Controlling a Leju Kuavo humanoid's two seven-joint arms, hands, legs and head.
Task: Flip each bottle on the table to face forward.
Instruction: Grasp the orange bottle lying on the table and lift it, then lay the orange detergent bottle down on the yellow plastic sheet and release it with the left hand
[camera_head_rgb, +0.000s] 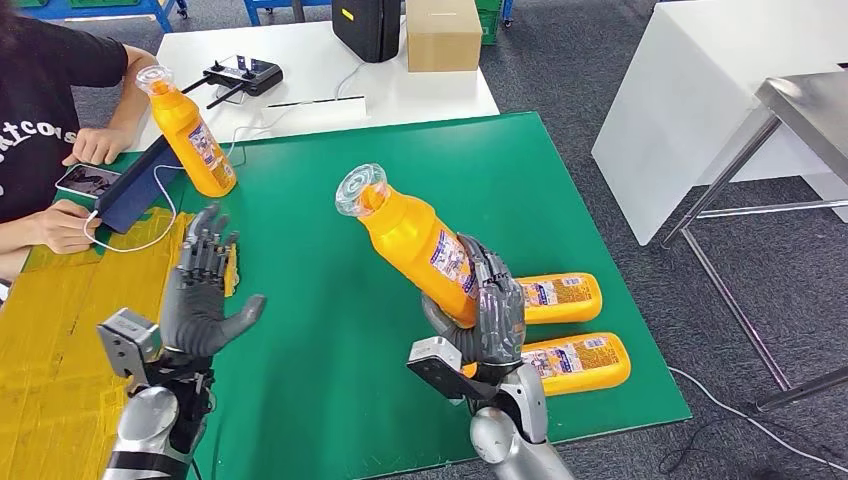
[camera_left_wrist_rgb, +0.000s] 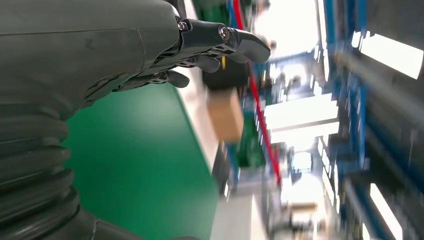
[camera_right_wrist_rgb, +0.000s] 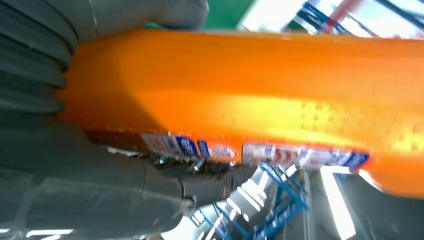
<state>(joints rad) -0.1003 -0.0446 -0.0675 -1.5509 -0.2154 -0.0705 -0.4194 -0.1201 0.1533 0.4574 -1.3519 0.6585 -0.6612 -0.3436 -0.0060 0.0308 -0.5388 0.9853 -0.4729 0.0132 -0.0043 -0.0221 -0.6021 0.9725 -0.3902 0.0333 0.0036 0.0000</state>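
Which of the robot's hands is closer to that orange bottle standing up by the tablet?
Left. The left hand is open just below the standing bottle; the right hand is farther right, holding another bottle.

Held bottle (camera_head_rgb: 415, 240): glossy orange plastic, clear plastic cap, printed paper-like label. Green mat (camera_head_rgb: 330, 330): matt, smooth. Right hand (camera_head_rgb: 487, 310): dark matt plastic fingers, silver metal forearm. Cardboard box (camera_head_rgb: 443, 33): plain brown, matt.
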